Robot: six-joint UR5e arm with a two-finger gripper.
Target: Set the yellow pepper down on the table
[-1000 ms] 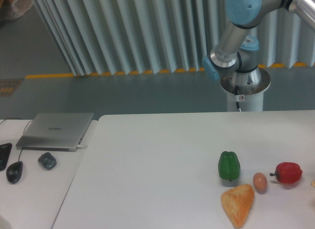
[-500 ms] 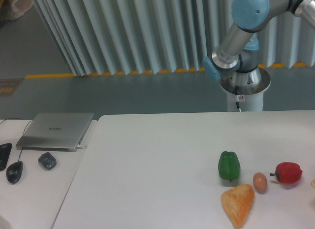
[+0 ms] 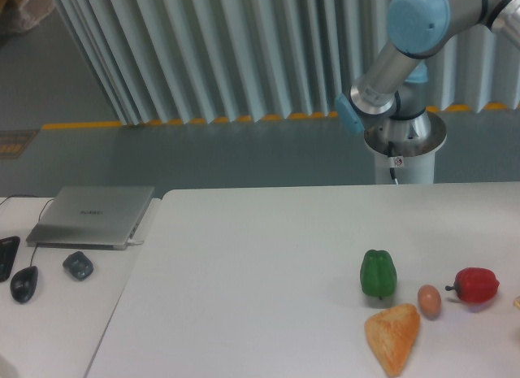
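The yellow pepper is out of view. The white table [image 3: 260, 256] fills the lower part of the camera view. Only the arm's base, silver link [image 3: 382, 69] and blue elbow joint [image 3: 418, 20] show at the upper right; the arm runs out past the frame's right edge. The gripper is not in view.
On the table's right side stand a green pepper [image 3: 379, 273], a brown egg [image 3: 429, 301], a red pepper [image 3: 476, 285] and an orange-yellow bread-like wedge [image 3: 393, 336]. A small yellowish bit shows at the right edge [image 3: 517, 301]. A side desk at left holds a laptop [image 3: 93, 215] and mice [image 3: 78, 265].
The arm's elbow joint has shifted to the right and slightly down. The things on the table have not moved.
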